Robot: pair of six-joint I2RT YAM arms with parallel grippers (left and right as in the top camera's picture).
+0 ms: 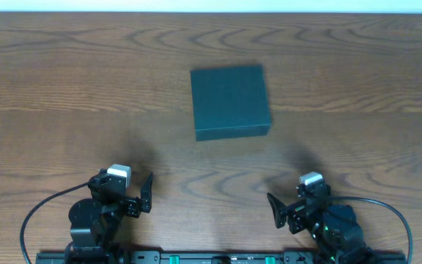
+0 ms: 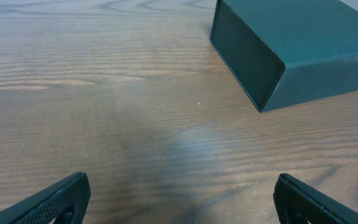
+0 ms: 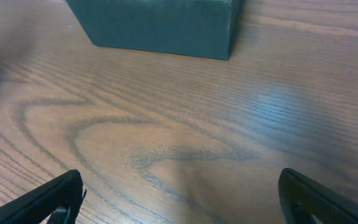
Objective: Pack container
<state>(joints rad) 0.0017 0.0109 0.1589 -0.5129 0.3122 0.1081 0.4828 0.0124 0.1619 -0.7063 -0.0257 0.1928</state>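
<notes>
The container (image 1: 230, 101) is a dark, roughly square box with its lid shut, lying flat near the middle of the wooden table. It shows at the upper right of the left wrist view (image 2: 297, 50) and at the top of the right wrist view (image 3: 160, 25). My left gripper (image 1: 139, 196) is open and empty near the front left edge, well short of the box; its fingertips frame bare wood (image 2: 179, 199). My right gripper (image 1: 283, 211) is open and empty near the front right edge, also apart from the box (image 3: 179, 199).
The brown wood-grain table (image 1: 64, 88) spreads all round the box. No snack packets show in any view. Black cables loop from both arm bases at the front edge.
</notes>
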